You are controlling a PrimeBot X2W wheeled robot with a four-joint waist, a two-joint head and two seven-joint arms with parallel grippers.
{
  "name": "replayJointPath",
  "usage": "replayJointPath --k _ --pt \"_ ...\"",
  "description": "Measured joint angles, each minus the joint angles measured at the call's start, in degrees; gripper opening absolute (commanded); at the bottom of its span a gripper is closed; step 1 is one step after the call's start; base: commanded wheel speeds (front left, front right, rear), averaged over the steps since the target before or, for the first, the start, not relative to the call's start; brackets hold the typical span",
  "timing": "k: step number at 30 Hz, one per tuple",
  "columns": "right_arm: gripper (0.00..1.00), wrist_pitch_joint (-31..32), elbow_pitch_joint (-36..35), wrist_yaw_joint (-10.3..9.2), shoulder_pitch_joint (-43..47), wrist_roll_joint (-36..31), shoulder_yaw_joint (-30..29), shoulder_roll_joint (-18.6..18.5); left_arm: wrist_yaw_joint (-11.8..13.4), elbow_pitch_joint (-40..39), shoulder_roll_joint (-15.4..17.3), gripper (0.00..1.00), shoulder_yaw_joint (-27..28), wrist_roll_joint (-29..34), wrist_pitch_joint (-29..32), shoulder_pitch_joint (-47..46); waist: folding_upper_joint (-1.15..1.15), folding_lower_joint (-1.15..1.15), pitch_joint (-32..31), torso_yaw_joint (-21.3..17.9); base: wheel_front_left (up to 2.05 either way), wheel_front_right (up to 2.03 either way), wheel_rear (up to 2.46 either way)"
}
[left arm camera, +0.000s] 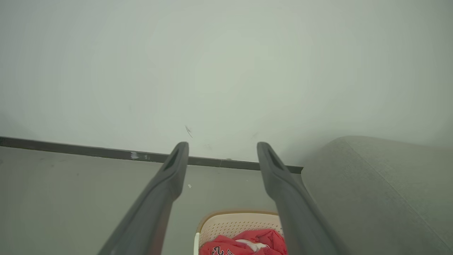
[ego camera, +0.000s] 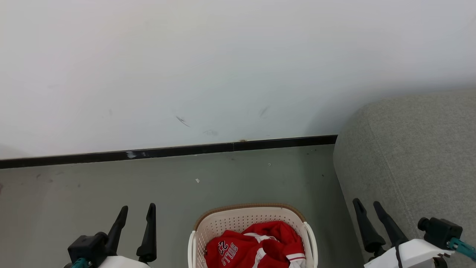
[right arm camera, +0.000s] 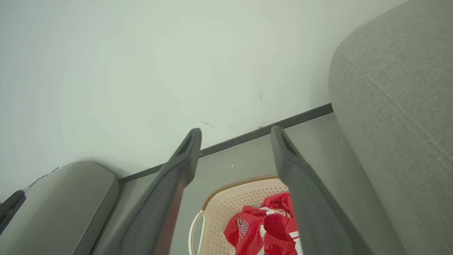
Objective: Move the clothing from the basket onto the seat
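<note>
Clothing (ego camera: 260,243), red with white panels, lies crumpled in the basket (ego camera: 223,223), still well below its brown woven-look rim. One piece shows the lettering "BULLS" and a number, facing up toward the basket's left side. The cream perforated basket stands on the grey-green floor (ego camera: 111,186), short of the dark baseboard (ego camera: 167,150) and the pale scuffed wall (ego camera: 223,74) beyond it.

Just to the basket's right rises the seat (ego camera: 409,149), a big grey textured sofa whose rounded arm stands far taller than the basket; a narrow strip of floor separates the two.

The left gripper (ego camera: 138,207) hangs to the basket's left, above the floor, its two dark fingers spread apart with nothing between them. The right gripper (ego camera: 366,202) hangs to the basket's right, in front of the sofa arm, fingers likewise parted and empty. Neither touches the basket or the garments.

In the right wrist view a rounded grey padded form (right arm camera: 70,198) sits off to the basket's left; I cannot tell what it is.
</note>
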Motion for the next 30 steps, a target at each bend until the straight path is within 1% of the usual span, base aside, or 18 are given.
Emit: replayJointPath --k 5,10,25,30 --pt "1.00 -1.00 -1.11 0.00 0.00 -3.72 0.44 0.10 1.24 -0.73 0.01 1.00 -0.51 4.11 -0.94 0.01 0.00 -0.02 0.05 0.02 0.00 0.00 0.00" --pt "1.00 -1.64 -1.35 0.00 0.05 -6.72 1.22 0.29 1.77 -1.27 0.03 1.00 -1.25 7.34 -1.80 0.05 0.00 -0.02 0.06 0.03 0.00 0.00 0.00" --pt "1.00 -4.23 -3.18 0.00 1.27 -19.16 2.69 0.59 4.74 -2.16 0.20 1.00 -2.29 18.35 -4.72 1.23 0.00 -0.03 -0.29 0.09 0.00 0.00 0.00" --pt "1.00 -5.00 -3.66 0.00 2.24 -23.46 3.21 0.67 5.22 -2.44 0.29 1.00 -2.78 21.84 -5.72 1.24 0.00 -0.03 -0.59 0.07 0.00 0.00 0.00"
